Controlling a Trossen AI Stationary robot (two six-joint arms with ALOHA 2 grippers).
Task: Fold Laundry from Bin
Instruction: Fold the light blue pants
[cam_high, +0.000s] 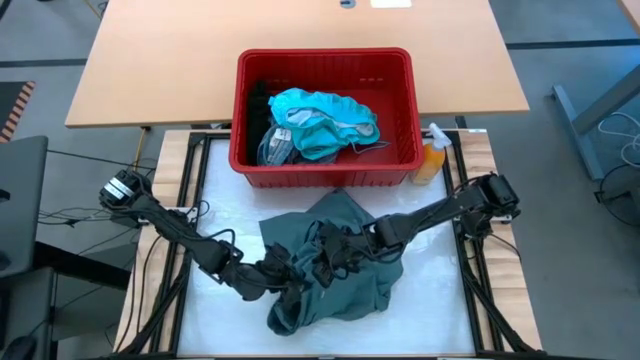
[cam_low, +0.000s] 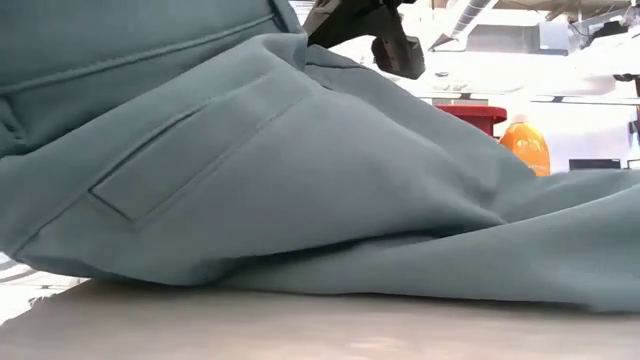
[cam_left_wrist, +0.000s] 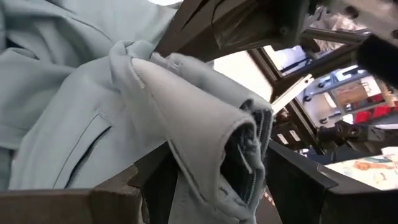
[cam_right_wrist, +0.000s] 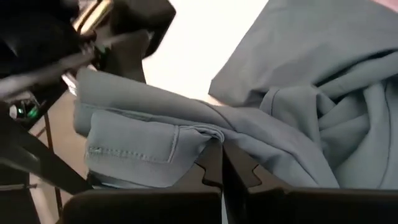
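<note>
Grey-green garment (cam_high: 345, 265) lies bunched just in front of the red bin (cam_high: 325, 170). Left gripper (cam_high: 298, 272) is open around its thick fold; right gripper (cam_high: 330, 252) pinches an edge.

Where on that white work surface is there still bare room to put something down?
The white mat is bare between its left edge and the grey-green garment, and right of the garment. The middle is crowded: both grippers are at the garment. The red bin is partly full.

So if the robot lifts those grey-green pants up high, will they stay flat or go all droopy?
Probably droopy. The grey-green pants already lie crumpled in soft folds on the table, so they look floppy. The right gripper pinches just an edge, so the loose parts would likely hang down. The thick-looking cloth may feel a bit heavy.
</note>
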